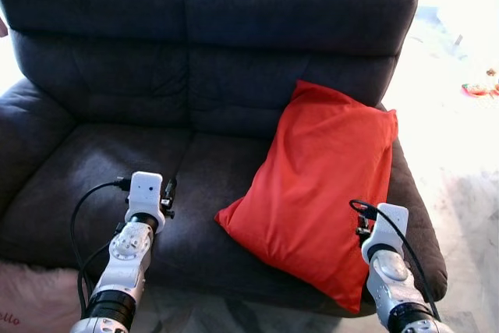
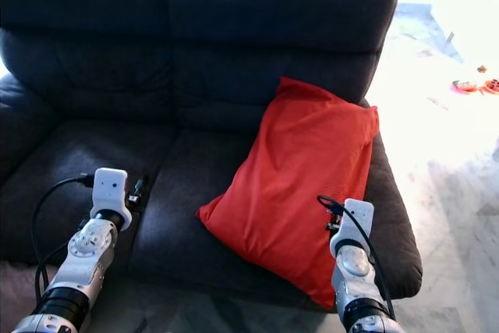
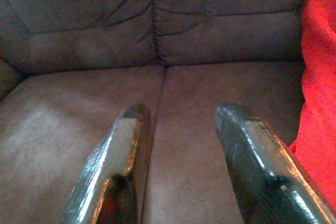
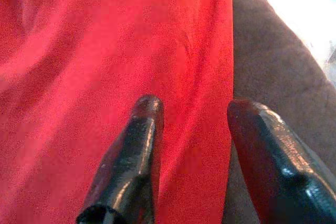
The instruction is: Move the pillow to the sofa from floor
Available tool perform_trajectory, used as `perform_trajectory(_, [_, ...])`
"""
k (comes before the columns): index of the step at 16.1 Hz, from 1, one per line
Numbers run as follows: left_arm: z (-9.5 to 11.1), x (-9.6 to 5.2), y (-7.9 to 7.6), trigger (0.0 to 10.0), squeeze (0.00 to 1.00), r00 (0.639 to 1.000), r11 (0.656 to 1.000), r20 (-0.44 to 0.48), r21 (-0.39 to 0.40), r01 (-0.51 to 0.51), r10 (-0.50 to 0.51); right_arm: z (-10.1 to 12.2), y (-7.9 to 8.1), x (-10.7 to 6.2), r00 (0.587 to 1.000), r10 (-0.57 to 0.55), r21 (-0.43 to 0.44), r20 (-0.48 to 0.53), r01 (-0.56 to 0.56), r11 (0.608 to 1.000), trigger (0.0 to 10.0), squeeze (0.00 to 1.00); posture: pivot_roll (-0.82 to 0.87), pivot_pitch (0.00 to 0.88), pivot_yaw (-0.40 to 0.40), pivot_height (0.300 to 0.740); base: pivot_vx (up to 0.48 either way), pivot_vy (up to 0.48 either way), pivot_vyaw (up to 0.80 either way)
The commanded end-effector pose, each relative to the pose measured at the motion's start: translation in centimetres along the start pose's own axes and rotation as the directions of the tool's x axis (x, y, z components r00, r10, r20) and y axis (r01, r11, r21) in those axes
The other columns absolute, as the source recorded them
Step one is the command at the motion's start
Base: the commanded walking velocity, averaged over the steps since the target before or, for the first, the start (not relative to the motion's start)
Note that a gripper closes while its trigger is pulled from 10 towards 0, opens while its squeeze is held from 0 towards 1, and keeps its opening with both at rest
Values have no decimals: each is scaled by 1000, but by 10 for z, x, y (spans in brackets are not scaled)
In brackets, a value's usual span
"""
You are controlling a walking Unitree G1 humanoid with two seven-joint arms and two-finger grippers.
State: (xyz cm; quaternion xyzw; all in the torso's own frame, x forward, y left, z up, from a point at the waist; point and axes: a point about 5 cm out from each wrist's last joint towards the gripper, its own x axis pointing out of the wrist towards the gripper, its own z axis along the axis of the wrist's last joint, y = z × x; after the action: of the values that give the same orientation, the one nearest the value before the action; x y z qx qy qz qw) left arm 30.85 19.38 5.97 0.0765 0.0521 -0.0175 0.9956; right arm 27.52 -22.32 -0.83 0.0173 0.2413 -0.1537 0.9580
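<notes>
The red pillow [image 1: 320,185] rests on the right seat of the dark grey sofa [image 1: 101,161], tilted back against the backrest, with its lower corner hanging over the seat's front edge. My right gripper [image 4: 194,103] is open just above the pillow's lower right edge, where red fabric meets the sofa's right arm; nothing is pinched between its fingers. My left gripper [image 3: 181,111] is open over the front of the seat, near the seam between the two cushions and left of the pillow, holding nothing.
Bright white floor [image 1: 460,169] lies to the sofa's right, with small colourful items [image 1: 477,89] far off on it. A pale fluffy pillow [image 1: 31,302] shows at the lower left, in front of the sofa.
</notes>
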Motion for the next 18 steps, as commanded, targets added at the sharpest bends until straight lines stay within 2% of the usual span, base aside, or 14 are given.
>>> perform_trajectory(1, [-1, 1, -1, 10000, 0, 1000, 1000, -16, 5, 18, -17, -1, 4, 1, 1000, 15, 1, -15, -15, 1000, 10000, 1000, 74, 50, -13, 740, 0, 0, 0])
perform_trajectory(5, [-2, 1, -2, 10000, 0, 999, 1000, -21, 1, 26, -26, 3, 6, 3, 1000, 6, -43, -30, -7, 999, 10000, 1000, 76, 51, -8, 740, 0, 0, 0])
perform_trajectory(6, [-2, 1, -2, 10000, 0, 999, 1000, -24, -1, 28, -28, 6, 7, 4, 1000, 11, -45, -20, -12, 999, 10000, 361, 76, 50, -7, 740, 0, 0, 0])
perform_trajectory(7, [-3, 1, -2, 10000, 0, 999, 1000, -27, -1, 30, -30, 9, 9, 5, 1000, 25, -31, -3, -25, 999, 10000, 0, 77, 50, -7, 740, 0, 0, 0])
perform_trajectory(11, [-8, 0, -3, 10000, 0, 998, 999, -54, -37, 16, -18, 13, 12, 5, 998, 51, -29, 27, -50, 998, 10000, 0, 71, 50, -7, 740, 0, 84, 0])
perform_trajectory(15, [-9, 0, -3, 10000, 0, 998, 1000, -54, -26, 15, -17, 15, 8, 5, 999, 26, -30, 45, -25, 999, 10000, 0, 71, 51, -11, 740, 0, 448, 0])
perform_trajectory(18, [-9, 0, -2, 10000, 0, 999, 1000, -51, -15, 17, -18, 17, 8, 5, 998, 19, -7, 53, -19, 1000, 10000, 0, 75, 52, -12, 740, 0, 0, 0])
